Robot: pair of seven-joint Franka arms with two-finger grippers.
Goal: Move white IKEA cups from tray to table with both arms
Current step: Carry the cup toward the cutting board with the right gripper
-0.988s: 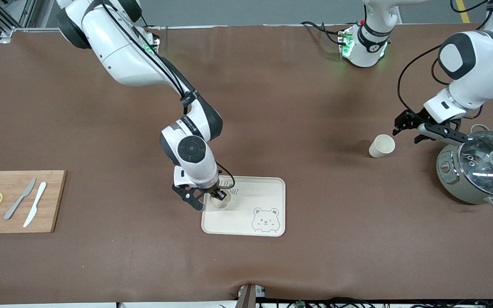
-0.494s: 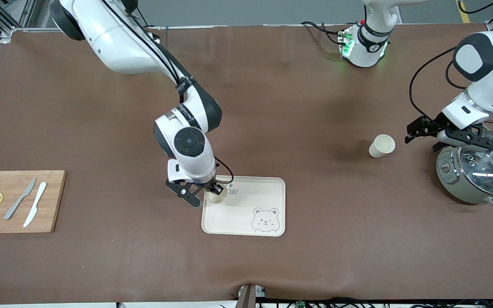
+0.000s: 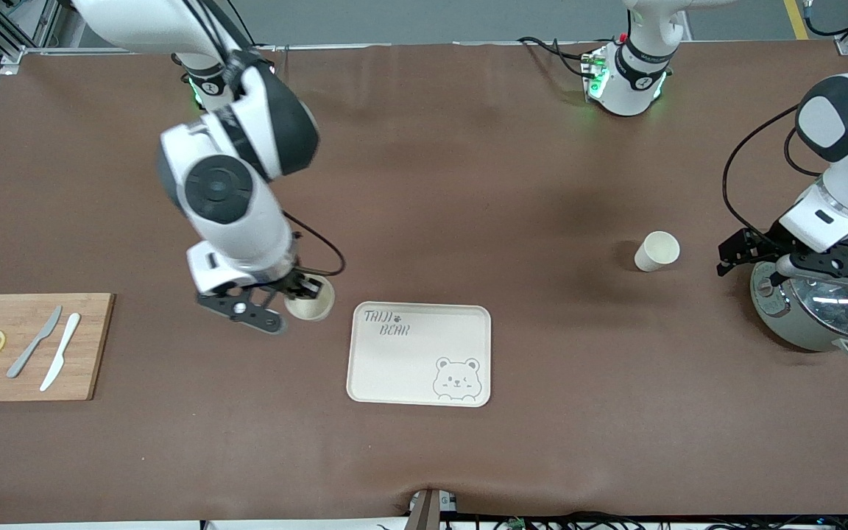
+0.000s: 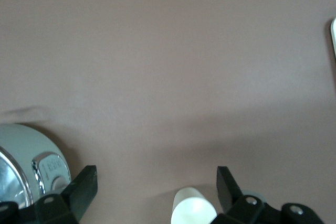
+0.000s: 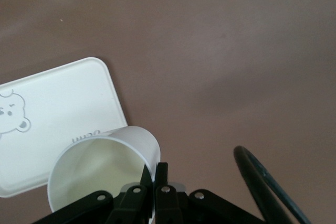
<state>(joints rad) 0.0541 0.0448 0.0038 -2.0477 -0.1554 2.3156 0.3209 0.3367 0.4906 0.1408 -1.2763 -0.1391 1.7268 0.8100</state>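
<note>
My right gripper (image 3: 300, 291) is shut on the rim of one white IKEA cup (image 3: 311, 303), held up over the bare table just beside the cream bear-printed tray (image 3: 424, 353), toward the right arm's end. In the right wrist view the fingers pinch the wall of that cup (image 5: 100, 166), with the tray (image 5: 58, 108) below. The other cup (image 3: 657, 251) stands on the table toward the left arm's end. My left gripper (image 3: 751, 261) is open with nothing in it, apart from that cup, at the edge of the pot. In the left wrist view that cup (image 4: 193, 211) lies between the spread fingers of my left gripper (image 4: 155, 182).
A grey-green pot with a glass lid (image 3: 821, 302) stands at the left arm's end, close under the left gripper, and also shows in the left wrist view (image 4: 31, 156). A wooden cutting board (image 3: 26, 346) with two knives and lemon slices lies at the right arm's end.
The right arm has lifted its cup off the tray and carried it toward the right arm's end. The left gripper has drawn back from the standing cup toward the pot.
</note>
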